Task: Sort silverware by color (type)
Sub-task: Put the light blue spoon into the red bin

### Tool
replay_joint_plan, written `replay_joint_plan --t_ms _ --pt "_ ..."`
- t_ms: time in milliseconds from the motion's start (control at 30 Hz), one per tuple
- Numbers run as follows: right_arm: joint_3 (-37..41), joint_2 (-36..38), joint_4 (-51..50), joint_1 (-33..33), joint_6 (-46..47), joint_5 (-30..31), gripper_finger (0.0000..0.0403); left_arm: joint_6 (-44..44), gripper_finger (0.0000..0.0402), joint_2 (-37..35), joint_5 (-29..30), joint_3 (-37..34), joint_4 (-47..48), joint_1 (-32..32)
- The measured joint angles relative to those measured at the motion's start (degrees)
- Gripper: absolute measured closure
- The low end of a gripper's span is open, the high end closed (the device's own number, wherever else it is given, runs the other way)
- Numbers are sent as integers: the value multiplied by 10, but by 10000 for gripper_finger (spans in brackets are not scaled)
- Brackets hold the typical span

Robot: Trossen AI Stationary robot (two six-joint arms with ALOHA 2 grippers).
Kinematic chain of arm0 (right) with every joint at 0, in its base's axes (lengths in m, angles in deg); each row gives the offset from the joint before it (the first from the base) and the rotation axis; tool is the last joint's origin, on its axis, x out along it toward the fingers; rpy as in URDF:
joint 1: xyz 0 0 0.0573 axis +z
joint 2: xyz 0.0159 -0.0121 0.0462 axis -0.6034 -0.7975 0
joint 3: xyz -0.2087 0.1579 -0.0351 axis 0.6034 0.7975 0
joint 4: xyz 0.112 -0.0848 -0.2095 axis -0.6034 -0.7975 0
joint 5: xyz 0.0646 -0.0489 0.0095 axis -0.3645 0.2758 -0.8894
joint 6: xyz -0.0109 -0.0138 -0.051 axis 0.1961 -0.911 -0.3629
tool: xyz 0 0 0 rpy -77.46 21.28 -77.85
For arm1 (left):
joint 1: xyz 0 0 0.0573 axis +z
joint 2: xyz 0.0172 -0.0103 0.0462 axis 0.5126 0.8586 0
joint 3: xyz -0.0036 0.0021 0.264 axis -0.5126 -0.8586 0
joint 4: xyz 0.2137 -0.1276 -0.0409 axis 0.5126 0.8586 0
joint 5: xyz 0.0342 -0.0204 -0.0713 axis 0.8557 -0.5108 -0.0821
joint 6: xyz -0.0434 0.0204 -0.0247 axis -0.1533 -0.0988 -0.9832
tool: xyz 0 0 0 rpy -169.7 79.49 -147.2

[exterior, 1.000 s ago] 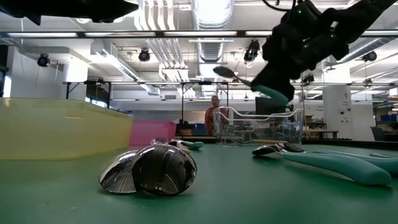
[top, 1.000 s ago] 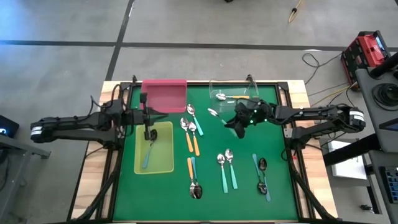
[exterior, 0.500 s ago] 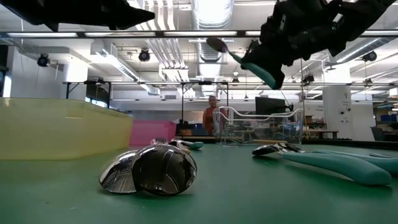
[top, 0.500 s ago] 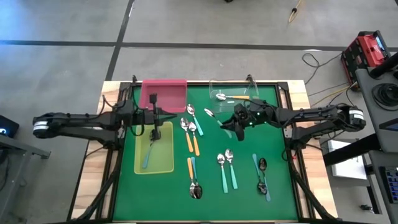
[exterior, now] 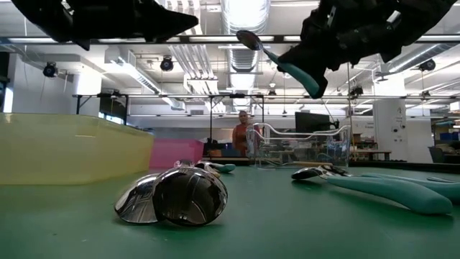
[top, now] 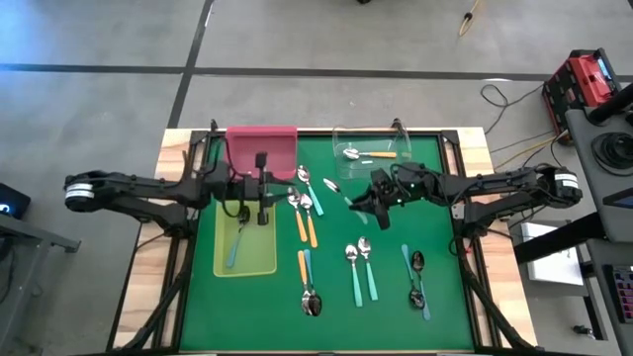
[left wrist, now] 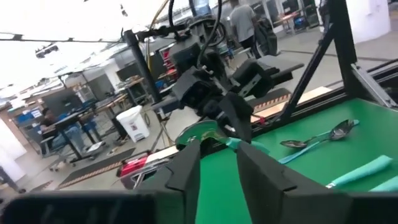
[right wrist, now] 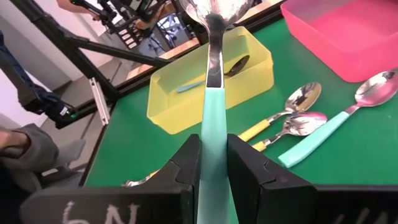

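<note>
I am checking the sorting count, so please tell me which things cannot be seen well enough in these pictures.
- Pink tray: high view, the left gripper overlaps its near edge; low view, the yellow tray hides most of it.
- Teal spoon in the right gripper: the fingers hide the handle's end.

The counter [top: 435,297] has a green top. One tray [top: 244,234] is yellow-green, one tray [top: 262,150] is pink, and one tray [top: 371,143] is clear. The spoons [top: 354,262] have shiny silver bowls. Their handles are orange, teal-green or light blue. Both arms are black. The spoon [right wrist: 211,93] held up high has a teal-green handle.
</note>
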Motion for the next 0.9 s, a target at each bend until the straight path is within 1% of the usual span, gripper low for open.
replay_joint_plan --t_ms 300,333,400,467,500,633,900 --pt "0 0 0 10 0 0 359 -32 215 63 0 0 -86 0" --pt "0 0 0 10 0 0 359 -32 207 70 -4 0 -95 0" --pt "0 0 0 11 0 0 359 -27 193 84 -32 1 -109 0" --pt "0 0 0 11 0 0 359 -24 185 105 -61 6 -115 0" --pt "0 0 0 12 0 0 359 -23 182 115 -64 11 -117 0" --pt "0 0 0 17 3 -11 359 -21 178 153 -63 45 -122 1" --pt "0 0 0 34 4 -12 359 5 178 220 -63 109 -116 1"
